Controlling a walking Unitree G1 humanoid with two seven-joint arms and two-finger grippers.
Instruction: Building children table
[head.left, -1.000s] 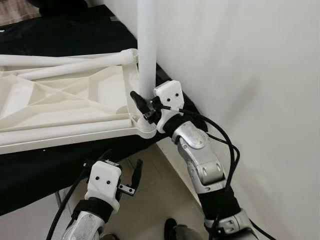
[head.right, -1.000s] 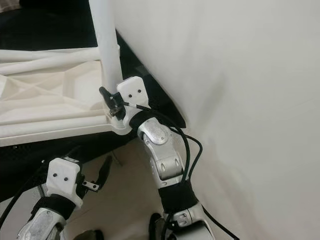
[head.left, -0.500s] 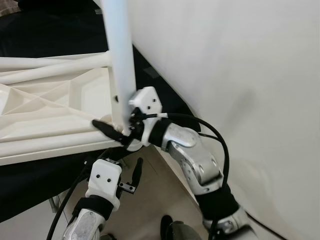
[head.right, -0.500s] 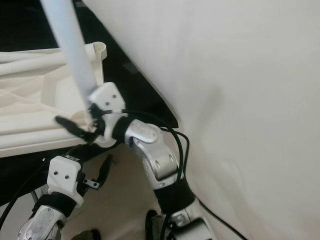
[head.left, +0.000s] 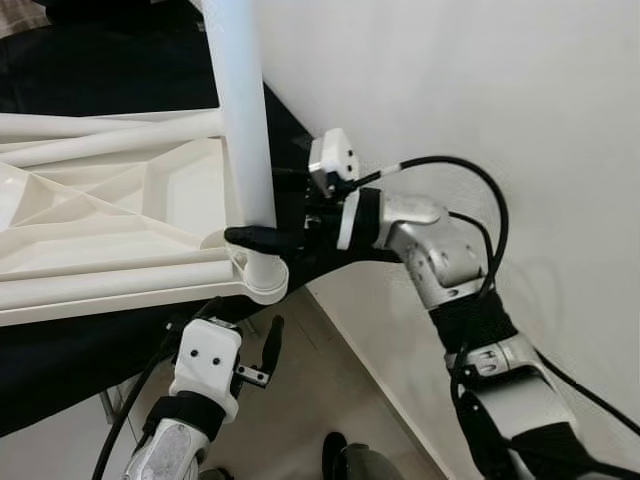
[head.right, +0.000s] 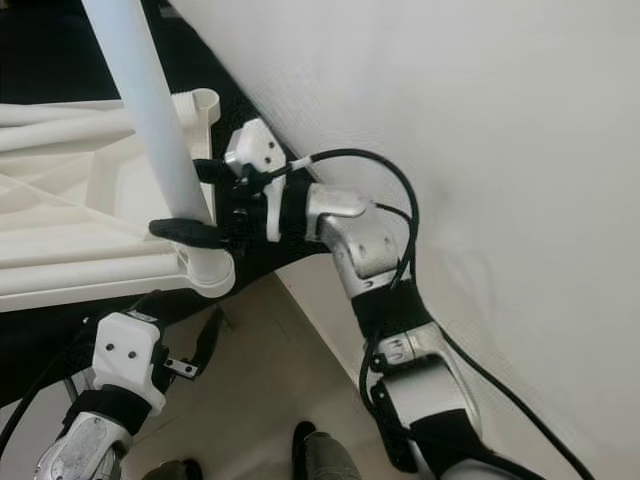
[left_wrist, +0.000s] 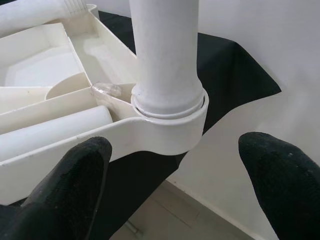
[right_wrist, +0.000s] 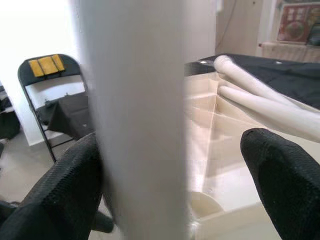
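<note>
Hovering over a pale floor (head.left: 300, 400), the left gripper (head.left: 258, 352) sits just off the near edge of a black-draped work surface (head.left: 60, 350), its two black fingers (left_wrist: 75, 175) spread apart with nothing between them; its wrist view looks at the corner socket (left_wrist: 170, 127) of the overturned white children's table top (head.left: 120, 210), apart from it. Beyond that, the table top lies upside down on the black cloth, its ribbed underside facing up and its corner socket jutting past the cloth's edge toward the white wall (head.left: 480, 90). A white table leg (head.left: 243, 120) stands upright in that socket, slightly tilted in the head views. The right gripper (head.left: 262, 212) reaches in from the wall side with its silver arm (head.left: 440, 260) bent at the elbow, fingers level and straddling the leg just above the socket; one black finger (head.left: 255, 236) lies along the near side of the leg, and in the right wrist view the leg stands against one finger with a clear gap to the other, so the jaws are parted rather than clamped. Farther back, two loose white legs (head.left: 100, 135) rest along the far rim of the table top. Beyond, the right wrist view catches a black folding chair (right_wrist: 47, 80).
</note>
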